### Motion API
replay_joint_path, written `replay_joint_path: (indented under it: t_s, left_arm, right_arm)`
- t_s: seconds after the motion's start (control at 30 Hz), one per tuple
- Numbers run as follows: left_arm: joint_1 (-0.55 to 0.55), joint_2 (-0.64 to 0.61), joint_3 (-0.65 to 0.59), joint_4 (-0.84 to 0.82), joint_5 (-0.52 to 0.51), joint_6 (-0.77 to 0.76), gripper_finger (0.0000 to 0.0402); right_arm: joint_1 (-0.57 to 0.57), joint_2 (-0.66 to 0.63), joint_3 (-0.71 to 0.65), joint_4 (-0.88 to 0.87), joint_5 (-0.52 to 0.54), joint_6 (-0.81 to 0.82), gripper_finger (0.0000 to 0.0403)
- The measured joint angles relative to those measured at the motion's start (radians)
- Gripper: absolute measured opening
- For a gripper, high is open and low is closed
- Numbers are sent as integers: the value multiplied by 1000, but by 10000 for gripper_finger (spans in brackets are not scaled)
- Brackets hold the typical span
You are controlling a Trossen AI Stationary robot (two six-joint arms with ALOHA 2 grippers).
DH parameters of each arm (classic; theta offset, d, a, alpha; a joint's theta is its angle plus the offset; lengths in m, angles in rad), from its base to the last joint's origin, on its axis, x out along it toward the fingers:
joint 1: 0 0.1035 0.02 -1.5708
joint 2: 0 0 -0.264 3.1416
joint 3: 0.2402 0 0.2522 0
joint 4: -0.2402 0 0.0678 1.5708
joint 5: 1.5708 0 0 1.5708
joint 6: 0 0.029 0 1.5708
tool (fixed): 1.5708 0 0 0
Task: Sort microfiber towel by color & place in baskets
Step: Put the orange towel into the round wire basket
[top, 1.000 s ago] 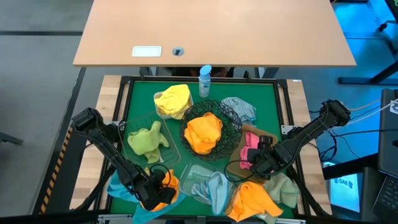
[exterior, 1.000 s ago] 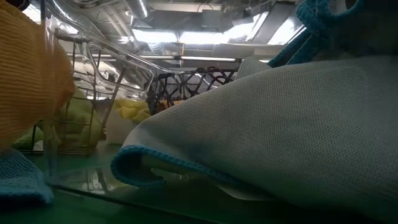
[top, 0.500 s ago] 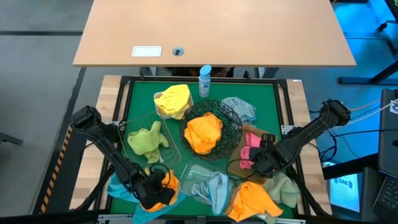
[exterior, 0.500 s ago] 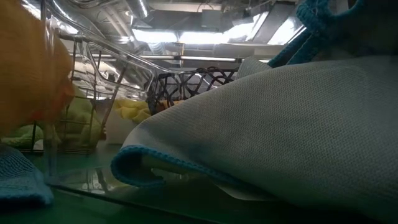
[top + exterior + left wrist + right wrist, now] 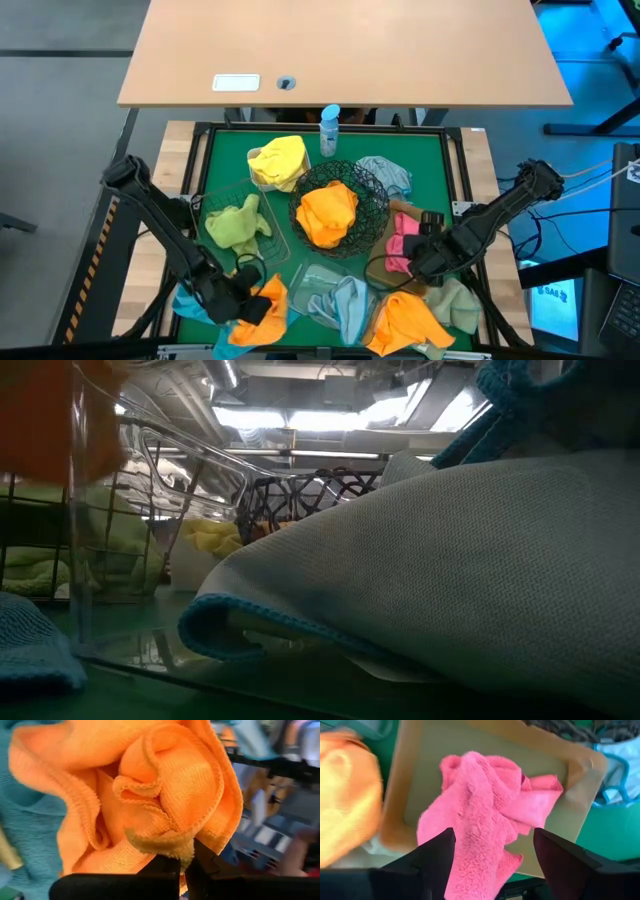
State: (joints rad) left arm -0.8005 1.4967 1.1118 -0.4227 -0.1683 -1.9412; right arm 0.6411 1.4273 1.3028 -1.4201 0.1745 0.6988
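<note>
Bowl [image 5: 340, 205] of black wire with an orange towel [image 5: 327, 214] sits mid-mat, up and inward from our left gripper [image 5: 243, 305], so that's the way we carry. Its jaws are pinched on the orange cloth [image 5: 150, 805]. Our right gripper [image 5: 492, 870] hangs spread over the pink towel [image 5: 485, 815] in the tan tray [image 5: 580, 795].

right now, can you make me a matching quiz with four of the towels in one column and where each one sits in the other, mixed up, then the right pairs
Towels:
1. pink towel
2. yellow towel
3. pale green towel
4. orange towel at the near left

Places:
A. rectangular wire basket
B. pinched in the shut left gripper
C. tan tray, below the open right gripper
D. small white tub at the back

Pairs: 1-C, 2-D, 3-A, 4-B
</note>
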Motion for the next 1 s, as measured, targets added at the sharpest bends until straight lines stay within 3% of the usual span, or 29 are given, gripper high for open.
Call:
replay_joint_path:
  t_s: [0.4,0.6,0.77,1.0]
  left_arm:
    - [9,-195,2,68,-264,220,3]
    - [96,-245,2,163,-400,410,2]
    - [236,-248,2,311,-399,649,2]
    - [451,-247,3,435,-319,1030,2]
  right_arm:
    - [0,0,107,-3,59,-54,268]
    - [0,0,139,-2,69,-54,268]
    - [0,0,147,14,46,-54,268]
    - [1,0,147,74,-143,-44,268]
